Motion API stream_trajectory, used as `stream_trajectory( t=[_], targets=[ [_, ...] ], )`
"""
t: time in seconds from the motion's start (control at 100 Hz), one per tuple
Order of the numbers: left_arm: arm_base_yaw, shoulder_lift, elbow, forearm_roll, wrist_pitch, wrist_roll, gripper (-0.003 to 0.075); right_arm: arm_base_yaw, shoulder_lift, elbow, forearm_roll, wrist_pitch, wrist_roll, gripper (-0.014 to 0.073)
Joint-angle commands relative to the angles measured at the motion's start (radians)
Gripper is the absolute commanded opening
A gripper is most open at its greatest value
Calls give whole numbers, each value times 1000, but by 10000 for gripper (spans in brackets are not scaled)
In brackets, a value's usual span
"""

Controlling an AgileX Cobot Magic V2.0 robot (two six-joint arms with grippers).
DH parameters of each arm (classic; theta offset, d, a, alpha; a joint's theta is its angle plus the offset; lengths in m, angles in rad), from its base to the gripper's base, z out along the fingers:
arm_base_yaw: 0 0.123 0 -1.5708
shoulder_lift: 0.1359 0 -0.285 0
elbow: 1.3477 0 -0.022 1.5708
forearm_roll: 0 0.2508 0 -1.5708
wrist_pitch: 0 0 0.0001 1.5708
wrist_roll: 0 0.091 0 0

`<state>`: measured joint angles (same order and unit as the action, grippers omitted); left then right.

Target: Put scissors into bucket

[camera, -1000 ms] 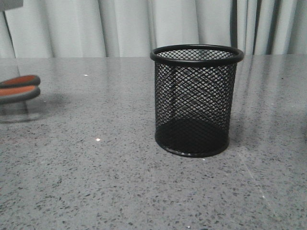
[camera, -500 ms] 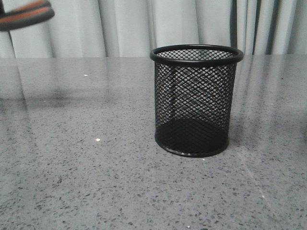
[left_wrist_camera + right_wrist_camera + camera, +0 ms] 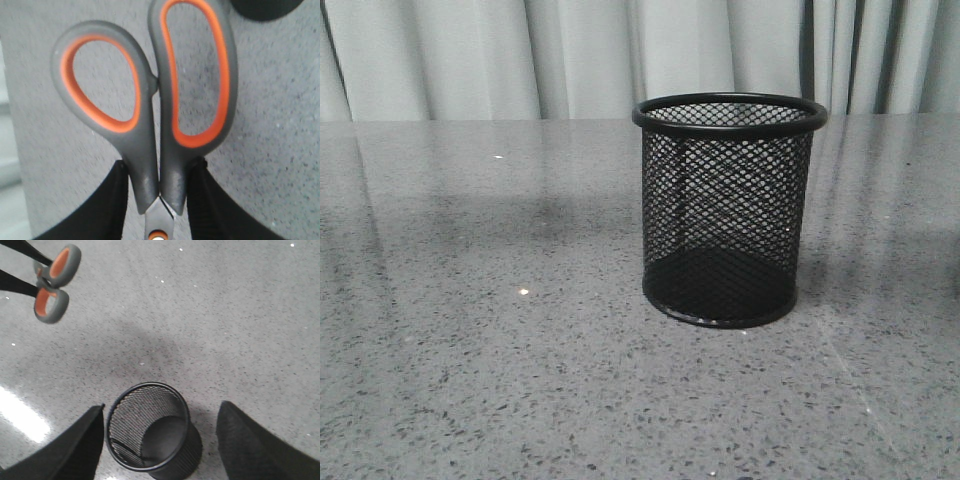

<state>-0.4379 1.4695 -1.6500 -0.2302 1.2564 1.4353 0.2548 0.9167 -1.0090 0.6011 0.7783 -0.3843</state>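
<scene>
The bucket is a black mesh cup standing upright and empty on the grey table, right of the middle. My left gripper is shut on the scissors at the neck of the handles, just above the orange pivot; the blades are hidden. The right wrist view shows the scissors held in the air, off to one side of the bucket. My right gripper is open and empty, high above the bucket, which shows between its fingers. Neither gripper nor the scissors shows in the front view.
The speckled grey tabletop runs all round the bucket, with pale curtains behind its far edge. A dark round shape at the edge of the left wrist view may be the bucket.
The scissors' handles rose from table height at the front view's left edge to its top left corner, then out of that view. The bucket has not moved.
</scene>
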Motion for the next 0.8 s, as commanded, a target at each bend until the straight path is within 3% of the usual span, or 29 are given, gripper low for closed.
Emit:
stream_trajectory(
  t=[0.0, 0.3, 0.79],
  targets=[
    [-53, -41, -56, -24, 3, -12, -19, 0, -4, -32, 71, -61, -31, 436],
    [-172, -41, -86, 56, -34, -38, -19, 0, -4, -32, 267, -58, -116, 436],
    [-293, -39, -86, 62, -137, -61, -19, 0, 41, -32, 434, -26, -181, 437]
  ],
)
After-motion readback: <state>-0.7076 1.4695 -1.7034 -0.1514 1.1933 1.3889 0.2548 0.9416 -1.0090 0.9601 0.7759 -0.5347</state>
